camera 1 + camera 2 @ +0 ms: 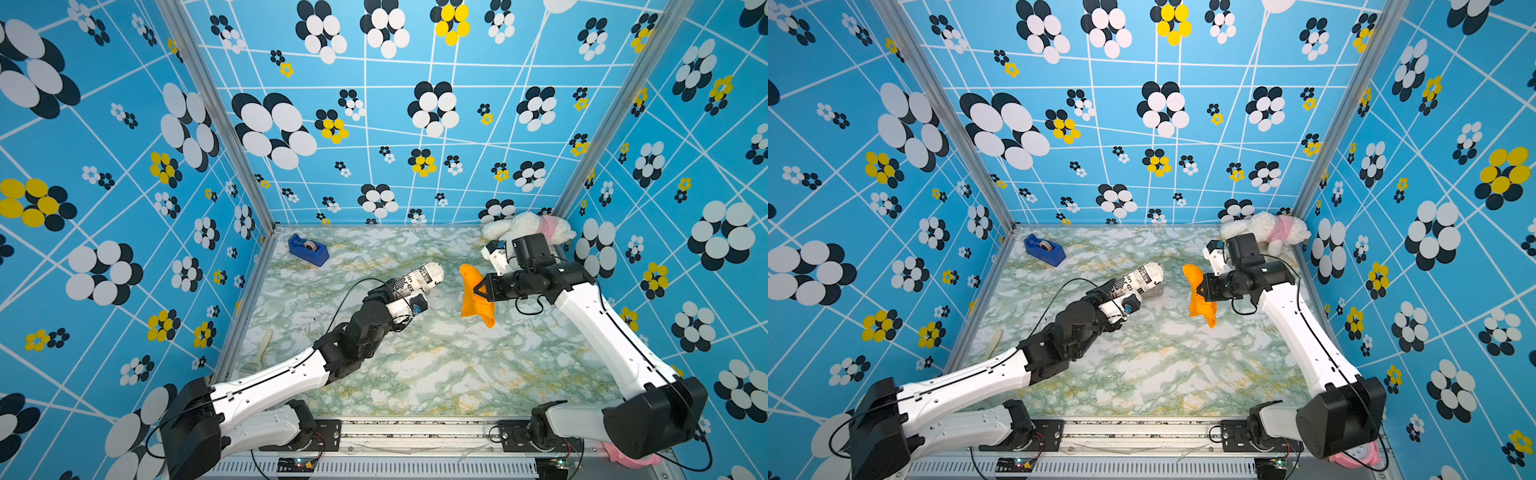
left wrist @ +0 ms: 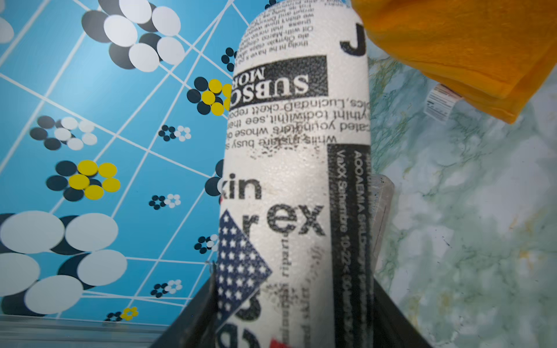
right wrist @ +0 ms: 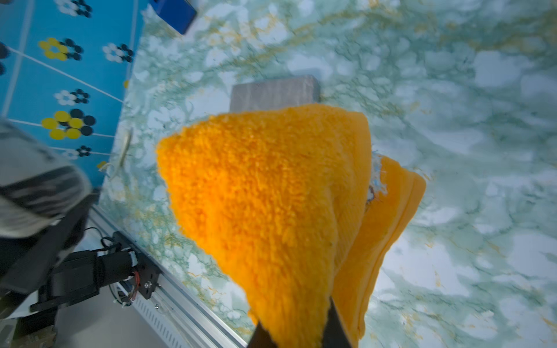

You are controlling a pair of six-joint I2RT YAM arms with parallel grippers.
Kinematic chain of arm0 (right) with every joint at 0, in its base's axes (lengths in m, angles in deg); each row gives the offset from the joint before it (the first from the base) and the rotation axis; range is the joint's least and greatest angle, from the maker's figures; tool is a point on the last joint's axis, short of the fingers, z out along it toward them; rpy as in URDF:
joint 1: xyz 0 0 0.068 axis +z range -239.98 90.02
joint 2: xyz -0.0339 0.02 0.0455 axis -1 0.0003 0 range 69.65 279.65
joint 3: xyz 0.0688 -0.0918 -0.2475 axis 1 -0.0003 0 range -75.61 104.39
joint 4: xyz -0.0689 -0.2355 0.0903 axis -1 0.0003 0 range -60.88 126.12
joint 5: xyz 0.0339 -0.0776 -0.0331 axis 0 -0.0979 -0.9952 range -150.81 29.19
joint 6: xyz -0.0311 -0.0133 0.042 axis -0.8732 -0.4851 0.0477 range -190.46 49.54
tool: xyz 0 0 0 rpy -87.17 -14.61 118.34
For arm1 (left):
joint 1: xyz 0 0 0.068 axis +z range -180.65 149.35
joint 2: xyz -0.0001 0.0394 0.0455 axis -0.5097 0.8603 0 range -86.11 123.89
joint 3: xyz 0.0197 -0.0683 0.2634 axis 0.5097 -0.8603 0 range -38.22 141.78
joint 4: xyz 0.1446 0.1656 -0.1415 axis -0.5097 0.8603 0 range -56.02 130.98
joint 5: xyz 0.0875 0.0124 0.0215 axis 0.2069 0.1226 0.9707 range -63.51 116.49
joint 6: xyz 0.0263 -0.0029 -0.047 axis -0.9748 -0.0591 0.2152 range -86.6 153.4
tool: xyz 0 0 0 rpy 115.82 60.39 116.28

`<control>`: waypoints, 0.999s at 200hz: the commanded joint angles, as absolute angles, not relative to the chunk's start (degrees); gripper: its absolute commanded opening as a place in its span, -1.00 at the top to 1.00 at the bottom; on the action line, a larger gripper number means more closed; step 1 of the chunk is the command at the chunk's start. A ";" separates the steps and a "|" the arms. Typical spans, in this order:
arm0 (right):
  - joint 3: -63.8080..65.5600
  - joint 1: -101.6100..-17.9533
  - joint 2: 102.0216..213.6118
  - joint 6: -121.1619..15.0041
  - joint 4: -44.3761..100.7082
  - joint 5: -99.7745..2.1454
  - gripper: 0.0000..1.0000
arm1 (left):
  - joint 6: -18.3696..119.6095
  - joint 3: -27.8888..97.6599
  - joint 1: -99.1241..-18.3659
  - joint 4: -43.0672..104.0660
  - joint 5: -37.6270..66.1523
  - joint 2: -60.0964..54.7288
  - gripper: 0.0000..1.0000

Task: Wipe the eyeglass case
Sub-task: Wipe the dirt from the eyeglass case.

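L pincer (image 1: 402, 289) is clamped round one end of the eyeglass case (image 1: 420, 275), the newsprint-pattern tube, holding it up off the bench (image 1: 436, 365) w/ the free end sticking out ahead of the pincer. R pincer (image 1: 481, 291) is squeezed tight on a bunched orange cloth (image 1: 478, 309) that hangs just beside that free end. There's a small gap in both top views, so no contact afaict.

So imo both pickups are done and the actual wiping is left to do, nothing shows any part rubbed yet.

Further out:
- greyish block (image 3: 274, 90) on the bench under the case's free end, idk what it is
- blue tape dispenser (image 1: 308, 249) well past the L pincer
- plush toy (image 1: 523, 226) behind the R pincer
- cream-handled tool (image 1: 262, 349) back alongside the L arm

None of it sits btwn cloth and case, so the path looks free
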State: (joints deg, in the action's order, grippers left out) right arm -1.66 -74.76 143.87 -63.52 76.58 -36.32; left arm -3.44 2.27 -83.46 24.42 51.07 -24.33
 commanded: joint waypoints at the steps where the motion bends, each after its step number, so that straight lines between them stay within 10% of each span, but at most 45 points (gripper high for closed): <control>1: -3.47 -74.78 139.58 -58.29 66.30 -21.30 1.00 | 11.24 4.17 -82.44 38.94 39.31 -26.06 0.68; 200: -18.64 -73.16 143.99 -38.75 36.08 -2.19 1.00 | 17.14 5.34 -79.04 37.45 25.82 -25.40 0.76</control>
